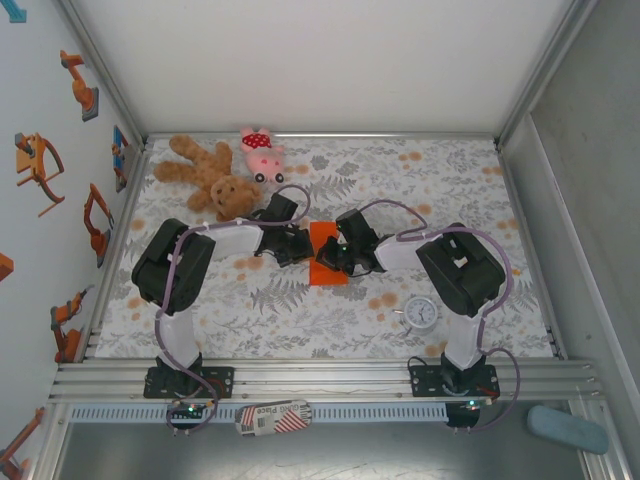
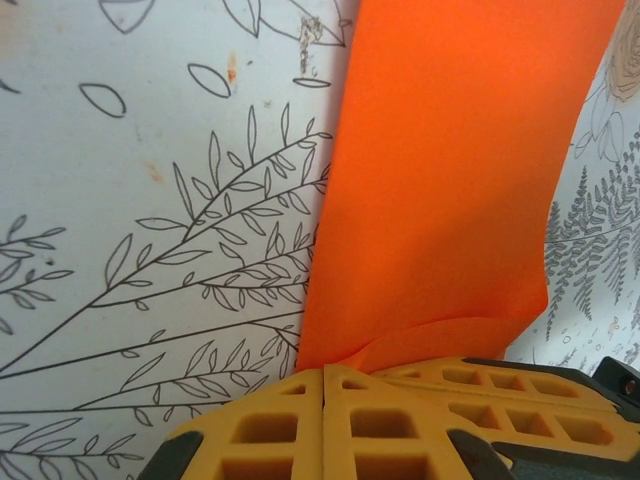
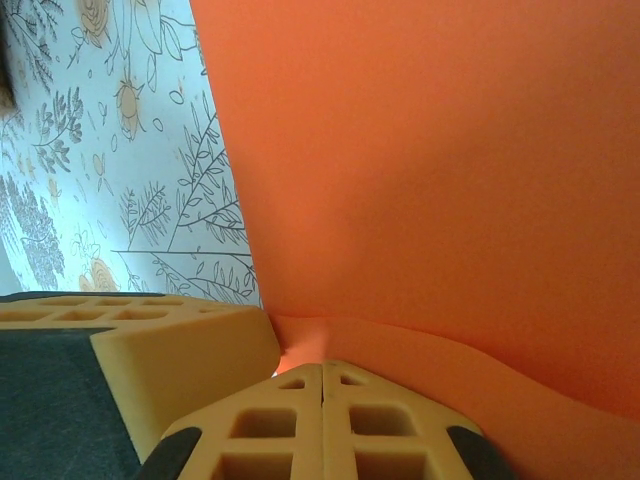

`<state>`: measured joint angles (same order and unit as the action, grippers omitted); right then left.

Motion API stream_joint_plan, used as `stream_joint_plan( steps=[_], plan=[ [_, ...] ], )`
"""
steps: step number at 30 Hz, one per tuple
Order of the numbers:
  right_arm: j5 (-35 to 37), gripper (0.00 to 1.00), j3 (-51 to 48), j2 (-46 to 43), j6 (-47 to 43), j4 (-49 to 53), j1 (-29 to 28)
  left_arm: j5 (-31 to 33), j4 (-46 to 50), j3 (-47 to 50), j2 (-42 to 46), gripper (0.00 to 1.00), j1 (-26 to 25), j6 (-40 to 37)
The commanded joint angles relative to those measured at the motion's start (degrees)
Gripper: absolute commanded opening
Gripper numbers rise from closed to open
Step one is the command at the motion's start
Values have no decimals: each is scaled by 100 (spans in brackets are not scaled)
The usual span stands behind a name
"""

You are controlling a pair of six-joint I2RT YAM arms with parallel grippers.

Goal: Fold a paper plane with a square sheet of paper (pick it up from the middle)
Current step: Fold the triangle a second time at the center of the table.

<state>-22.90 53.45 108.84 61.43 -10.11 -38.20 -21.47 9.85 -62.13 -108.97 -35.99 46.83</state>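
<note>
- square sheet of paper (image 1: 328, 255) is pinched at one edge by the left gripper (image 2: 324, 372), whose yellow ribbed fingers (image 2: 260, 430) are pressed together with only a thin seam between them.
- the same sheet is nipped by the right gripper (image 3: 322, 368); its fingers (image 3: 390, 425) are likewise closed tight, and the paper is bunched into a small pucker where it meets the seam.
- the paper is seen as plain, bright orange and unmarked; from above it reads as a narrow rectangle, taller than wide.
- in the left wrist view it runs away from the fingers as a long strip, with a curled second layer just beside the pads.
- it is held at the middle of the table (image 1: 450, 200), between the two grippers; whether it rests flat on the floral cloth cannot be told.
- a small round clock (image 1: 421, 313) is set near the right arm, apart from the paper.
- a brown teddy bear (image 1: 210, 178) and a pink plush pig (image 1: 262, 153) are laid at the far edge.
</note>
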Motion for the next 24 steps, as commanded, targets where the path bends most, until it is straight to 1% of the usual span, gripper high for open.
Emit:
stream_joint_plan(
  steps=[1, 8, 12, 15, 24],
  plan=[
    [154, 0, 23, 165, -65, 499, -39, 15, 131, -133, -137, 0, -44, -139],
    [41, 0, 60, -122, -120, 422, -19, 300, 537, -216, -297, 0, -48, -171],
    [74, 0, 112, -571, -447, 565, 14, 356, 670, -222, -358, 0, -45, -227],
    [227, 0, 135, -722, -772, 826, 23, 352, 703, -259, -389, 0, -43, -235],
    [283, 0, 87, -414, -835, 792, 40, 373, 858, -362, -476, 0, -48, -253]
  ],
)
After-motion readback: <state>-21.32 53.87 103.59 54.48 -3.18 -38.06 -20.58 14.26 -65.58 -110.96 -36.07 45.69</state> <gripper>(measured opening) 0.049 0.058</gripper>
